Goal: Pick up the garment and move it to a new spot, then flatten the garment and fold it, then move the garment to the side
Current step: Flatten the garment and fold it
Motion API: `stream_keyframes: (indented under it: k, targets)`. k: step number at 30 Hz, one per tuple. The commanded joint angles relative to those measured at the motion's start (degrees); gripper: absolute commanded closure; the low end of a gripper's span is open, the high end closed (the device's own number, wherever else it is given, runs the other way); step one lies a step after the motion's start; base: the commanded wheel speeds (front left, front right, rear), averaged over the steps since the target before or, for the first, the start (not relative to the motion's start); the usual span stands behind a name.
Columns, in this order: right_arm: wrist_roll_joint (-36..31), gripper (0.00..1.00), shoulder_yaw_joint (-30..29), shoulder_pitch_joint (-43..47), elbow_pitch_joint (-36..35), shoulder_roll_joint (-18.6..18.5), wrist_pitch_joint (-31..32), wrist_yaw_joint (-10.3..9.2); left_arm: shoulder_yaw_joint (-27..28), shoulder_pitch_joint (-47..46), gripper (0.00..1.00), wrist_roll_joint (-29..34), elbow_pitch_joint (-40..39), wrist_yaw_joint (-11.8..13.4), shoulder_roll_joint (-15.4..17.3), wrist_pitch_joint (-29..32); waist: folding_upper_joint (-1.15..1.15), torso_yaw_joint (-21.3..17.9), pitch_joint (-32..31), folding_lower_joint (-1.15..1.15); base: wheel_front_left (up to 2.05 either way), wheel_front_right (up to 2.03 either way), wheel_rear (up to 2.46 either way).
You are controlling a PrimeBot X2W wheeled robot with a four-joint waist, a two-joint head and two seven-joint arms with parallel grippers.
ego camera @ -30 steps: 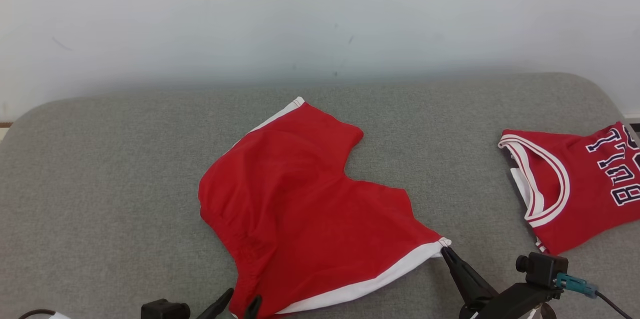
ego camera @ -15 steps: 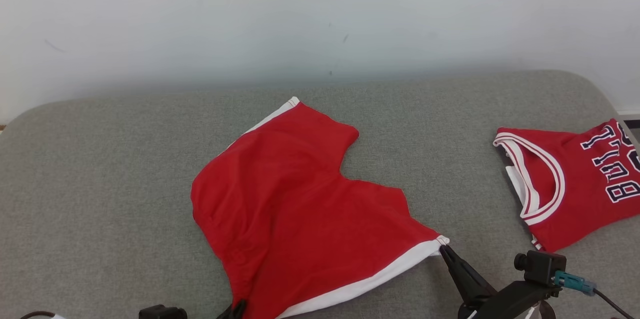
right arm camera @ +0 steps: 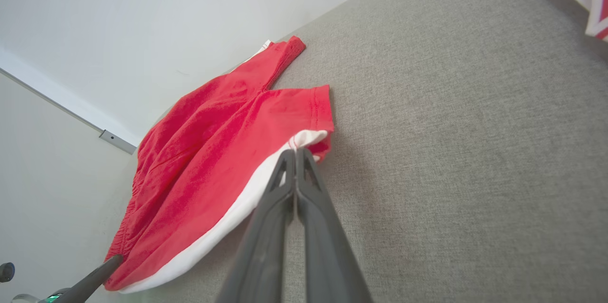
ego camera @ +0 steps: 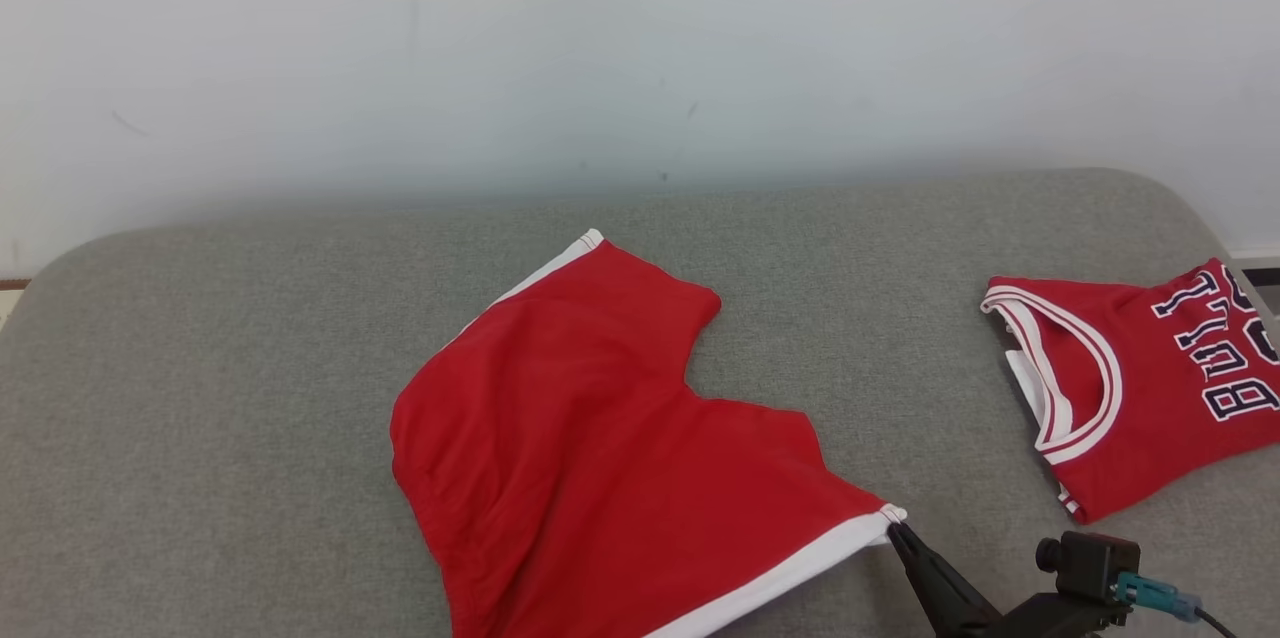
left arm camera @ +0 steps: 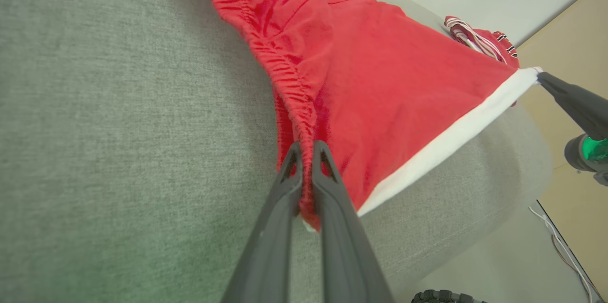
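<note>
Lying at lower centre of the head view, red shorts [ego camera: 600,418] rested on a grey cushion [ego camera: 200,368]. The left end effector [left arm camera: 307,144] pinched the waistband, the right end effector [right arm camera: 295,151] the white hem corner (a thin hold). Risk: uneven pulling could slip that corner free.

Light: bright, even, diffuse. Shadows: soft band at the wall [ego camera: 640,68] base, head view; patch right of the red shorts [right arm camera: 213,151], right wrist view. Focus sharp. Wrist-view edges stretched; green tint lower left, left wrist view.
</note>
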Motion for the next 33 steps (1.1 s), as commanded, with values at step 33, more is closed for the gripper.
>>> stream_keyframes:
  k: [33]
  targets:
    - [-15.8, 1.0, -11.8, -27.8, 12.5, 2.4, 0.0, -0.03, 17.1, -13.9, 1.0, 3.5, -10.2, 0.0, -11.9, 0.0, 0.0, 15.7, 16.5, 0.0, 0.0, 0.0, 0.0]
